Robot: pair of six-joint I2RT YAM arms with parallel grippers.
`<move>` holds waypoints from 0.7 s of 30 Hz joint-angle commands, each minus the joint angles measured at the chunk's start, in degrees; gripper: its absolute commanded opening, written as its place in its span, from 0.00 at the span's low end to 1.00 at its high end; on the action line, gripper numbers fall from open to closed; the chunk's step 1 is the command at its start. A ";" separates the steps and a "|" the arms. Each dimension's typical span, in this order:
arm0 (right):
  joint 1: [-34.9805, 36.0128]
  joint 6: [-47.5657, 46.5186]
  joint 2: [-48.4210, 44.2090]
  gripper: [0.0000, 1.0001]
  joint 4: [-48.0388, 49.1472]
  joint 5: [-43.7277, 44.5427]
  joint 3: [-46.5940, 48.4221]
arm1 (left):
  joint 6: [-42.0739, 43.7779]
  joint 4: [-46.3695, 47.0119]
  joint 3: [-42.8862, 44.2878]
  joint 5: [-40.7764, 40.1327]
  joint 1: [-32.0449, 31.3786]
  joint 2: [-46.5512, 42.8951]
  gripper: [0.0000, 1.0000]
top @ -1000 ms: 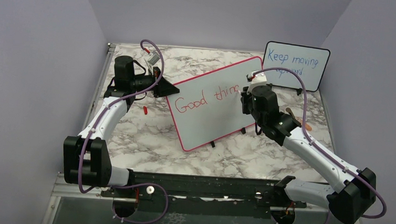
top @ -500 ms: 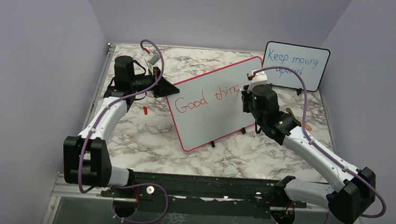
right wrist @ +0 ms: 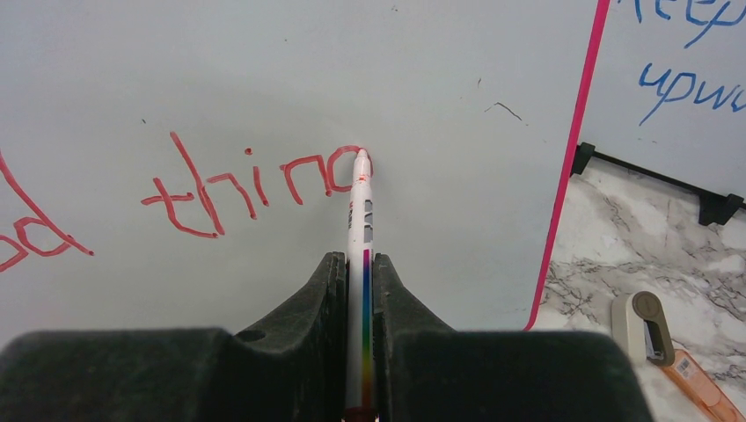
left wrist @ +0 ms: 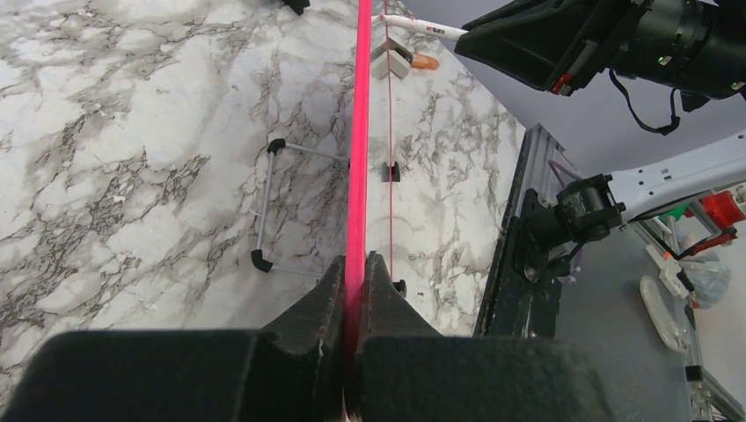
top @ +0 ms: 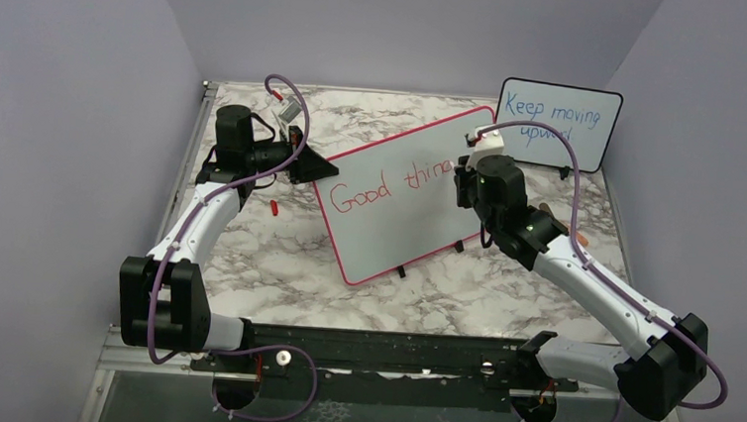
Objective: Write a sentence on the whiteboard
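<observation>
Now, with the left claw (left wrist: pixel 354 264) pinching the whiteboard (top: pixel 393 227) where it stands on the surface (top: pixel 277 254), the right claw (right wrist: pixel 356 264), clamped on the marker (right wrist: pixel 362 207), should press lightly while looping the "g" of the sentence (right wrist: pixel 246 185).

The whiteboard (top: pixel 405 198) stands tilted on the marble table (top: pixel 267 253), its small black feet at the near edge. On it the sentence (top: pixel 383 188) reads, in red, "Good thin" (the last letters pass under the right arm). The left gripper (top: pixel 315 167) is closed on the whiteboard's left edge. The right gripper (top: pixel 461 182) is just in front of the whiteboard's right part, its fingers hidden by the wrist. Behind the whiteboard's right corner stands a smaller black-framed board (top: pixel 557 125) with blue writing. Just left of the whiteboard lies a small red piece (top: pixel 274 206).
</observation>
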 commanded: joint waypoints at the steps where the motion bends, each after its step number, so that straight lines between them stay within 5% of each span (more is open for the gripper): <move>1: -0.45 0.37 1.02 0.01 0.73 -1.72 0.96 | 4.73 -4.05 -0.95 -1.17 -1.85 1.83 0.00; 21: -0.47 3.39 -1.25 0.01 -4.34 -2.79 -3.92 | 4.75 -4.00 -0.99 -1.37 -1.88 1.62 0.00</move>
